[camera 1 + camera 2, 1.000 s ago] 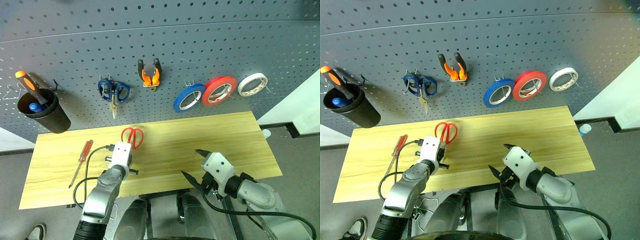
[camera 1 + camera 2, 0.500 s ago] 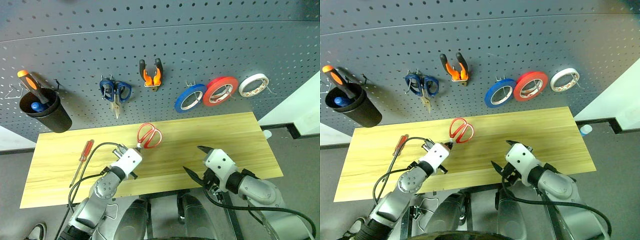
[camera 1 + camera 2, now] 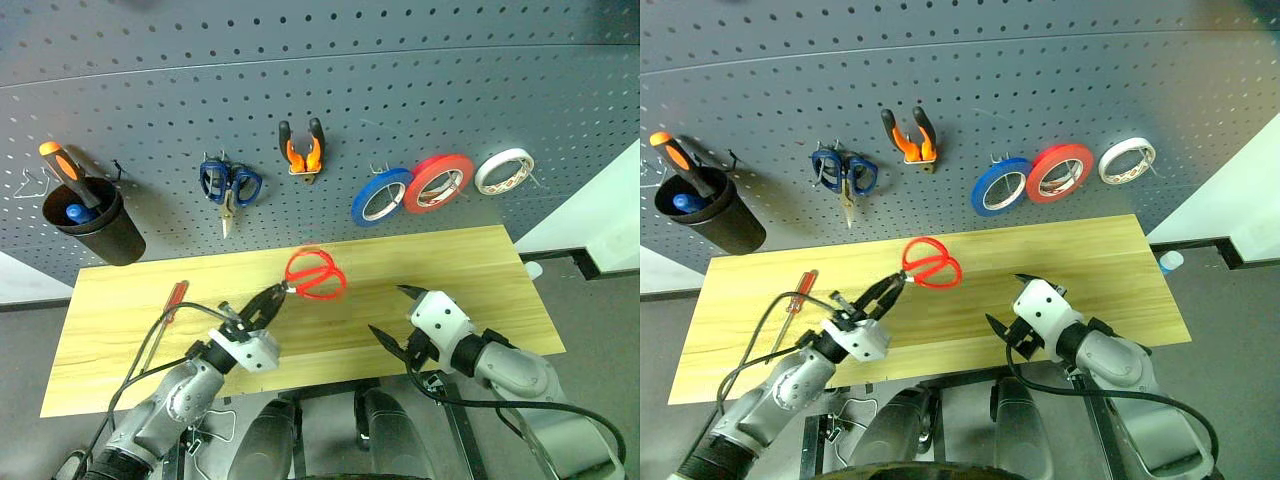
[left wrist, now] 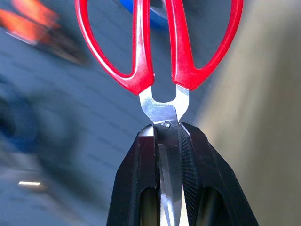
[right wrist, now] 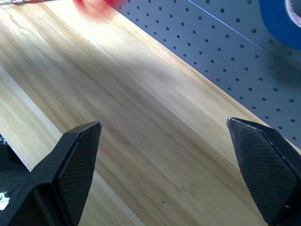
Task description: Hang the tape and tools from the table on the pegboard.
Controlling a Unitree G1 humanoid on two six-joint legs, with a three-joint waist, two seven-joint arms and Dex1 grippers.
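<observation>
My left gripper [image 3: 272,295] is shut on the blades of the red-handled scissors [image 3: 315,274], held in the air above the table [image 3: 470,265] with the handles toward the pegboard [image 3: 400,90]. In the left wrist view the scissors [image 4: 160,52] stick out past the fingertips. The red-handled screwdriver [image 3: 164,318] lies on the table's left part. The blue tape [image 3: 380,196] and the orange-and-black pliers [image 3: 301,150] hang on the pegboard. My right gripper [image 3: 392,317] stands open over the table's front right, holding nothing.
Blue-handled scissors [image 3: 229,186], a red roll [image 3: 438,182] and a white roll [image 3: 504,170] hang on the pegboard. A black cup [image 3: 92,227] with an orange-and-black screwdriver hangs at the far left. A bare wire hook [image 3: 30,183] sits left of the cup.
My left gripper has lifted the red scissors off the table and turned its wrist, so the handles now point up toward the pegboard. The right gripper has hardly moved.
</observation>
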